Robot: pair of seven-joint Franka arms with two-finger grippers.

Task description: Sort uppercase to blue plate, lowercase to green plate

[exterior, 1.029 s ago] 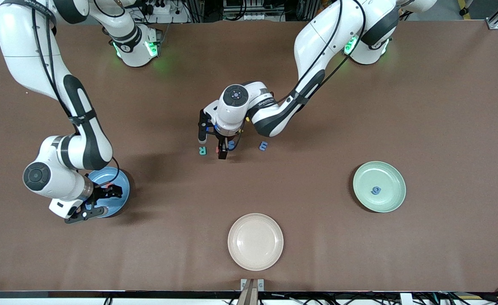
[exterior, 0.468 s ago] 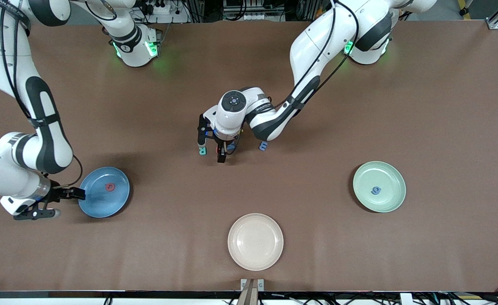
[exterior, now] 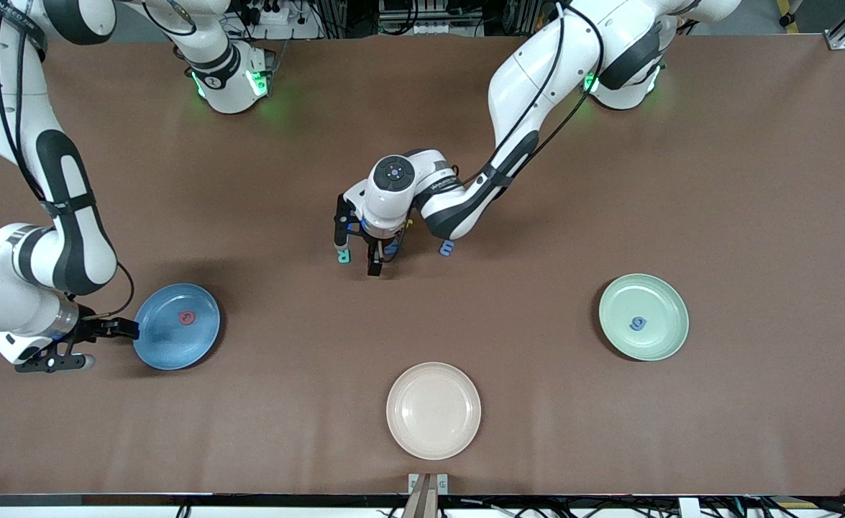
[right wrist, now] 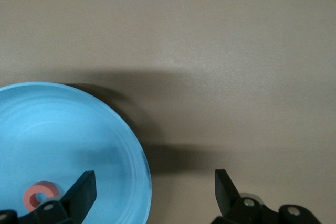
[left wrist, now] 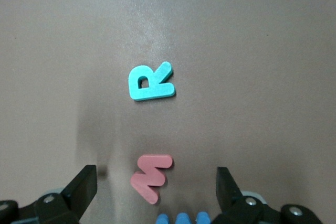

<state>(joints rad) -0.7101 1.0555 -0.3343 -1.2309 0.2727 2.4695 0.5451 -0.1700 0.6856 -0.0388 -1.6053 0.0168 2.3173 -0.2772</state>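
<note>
- The red Q [exterior: 188, 317] is already lying in the blue plate [exterior: 203, 345], toward the right arm's end of the desk, so one capital seems sorted.
- The blue g [exterior: 638, 323] is sitting in the green plate [exterior: 670, 342], toward the left arm's end, so one small letter seems sorted too.
- The left pincer [left wrist: 156, 190] is hanging low over the middle of the desk, jaws wide and gripping nothing, straddling the red m [left wrist: 151, 177], with the teal R [left wrist: 149, 82] lying just beside it.
- A blue letter [exterior: 448, 248] is lying near that group, half under the left arm; another blue piece [left wrist: 182, 218] is peeking in at the wrist view's edge.
- The right pincer [exterior: 91, 345] is hovering beside the blue plate, spread wide and empty.
- The cream plate [exterior: 433, 410], nearest the front camera, is carrying nothing.
- Most letters are apparently still waiting; a yellow one is barely showing beside the left pincer.
</note>
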